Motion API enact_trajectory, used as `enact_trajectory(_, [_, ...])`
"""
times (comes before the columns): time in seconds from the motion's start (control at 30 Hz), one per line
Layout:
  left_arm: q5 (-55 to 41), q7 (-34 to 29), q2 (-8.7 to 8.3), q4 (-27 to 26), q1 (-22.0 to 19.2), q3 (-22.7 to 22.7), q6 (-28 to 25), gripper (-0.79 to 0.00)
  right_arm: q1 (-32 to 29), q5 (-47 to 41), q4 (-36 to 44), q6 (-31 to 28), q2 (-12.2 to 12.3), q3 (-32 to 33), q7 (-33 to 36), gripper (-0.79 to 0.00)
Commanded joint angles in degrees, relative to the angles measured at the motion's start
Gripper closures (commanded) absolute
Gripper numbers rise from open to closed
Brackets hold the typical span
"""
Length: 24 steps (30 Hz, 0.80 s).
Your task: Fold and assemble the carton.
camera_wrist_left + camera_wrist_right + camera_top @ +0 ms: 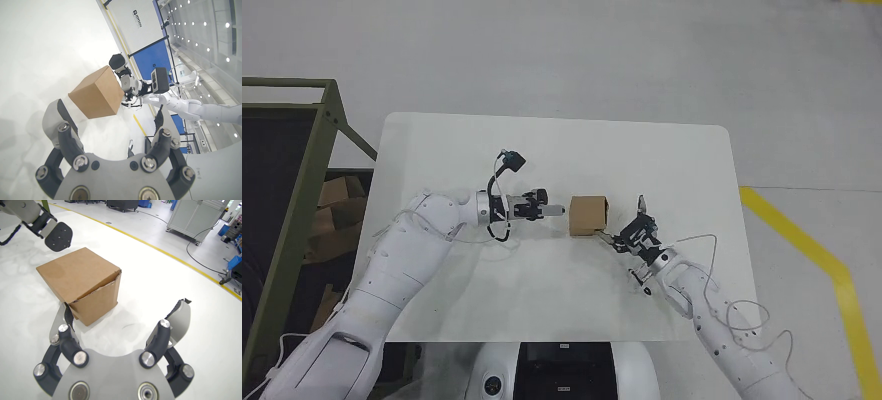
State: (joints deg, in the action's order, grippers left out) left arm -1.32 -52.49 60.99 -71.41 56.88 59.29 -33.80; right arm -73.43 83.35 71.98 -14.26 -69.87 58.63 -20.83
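A small brown carton [588, 214] stands closed as a cube in the middle of the white table [542, 150]. In the right wrist view the carton [75, 275] has a ragged, crumpled top edge on the side facing that gripper. My left gripper [554, 211] is level with the carton's left side, open, with the carton [96, 92] just beyond its fingertips. My right gripper [124, 308] is open at the carton's right side, and one finger [66, 313] rests against the lower corner. The left gripper's black pad [58, 237] stops short of the carton's left side.
A green-framed cart [337, 130] holding cardboard pieces [337, 205] stands off the table's left edge. A yellow floor line [802, 240] runs to the right of the table. Bare tabletop surrounds the carton on all sides.
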Motion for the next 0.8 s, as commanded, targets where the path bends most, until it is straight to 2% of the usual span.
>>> enact_trajectory(0.0, [0.16, 0.02, -0.05, -0.30, 0.13, 0.07, 0.09, -0.785, 0.79, -0.59, -0.80, 0.60, -0.19, 0.13, -0.61, -0.785])
enact_trajectory(0.2, [0.10, 0.32, -0.19, -0.60, 0.47, 0.41, 0.23, -0.785, 2.96, -2.29, -3.81, 0.12, -0.77, 0.03, -2.93, -0.785])
enact_trajectory(0.37, [-0.09, 0.79, -0.35, -0.62, 0.76, 0.99, 0.23, -0.785, 2.67, -4.48, -6.19, -11.60, -0.18, 0.80, -7.85, -0.785])
enact_trajectory(0.47, [-0.15, 2.00, -0.30, -0.47, 0.73, 1.13, 0.88, -0.785, 2.31, -5.22, -5.94, -13.59, -0.16, 0.60, -5.76, -0.785])
enact_trajectory(0.63, [0.44, 3.82, 0.00, -0.59, -0.10, 0.72, 2.48, -0.785, 0.97, -6.47, -3.01, -5.90, -1.52, -2.56, -1.14, -0.785])
enact_trajectory(0.77, [0.56, 4.00, 0.09, -0.56, -0.41, 0.58, 2.66, -0.785, 0.90, -5.63, -2.28, 0.60, -2.72, -5.31, -0.37, -0.785])
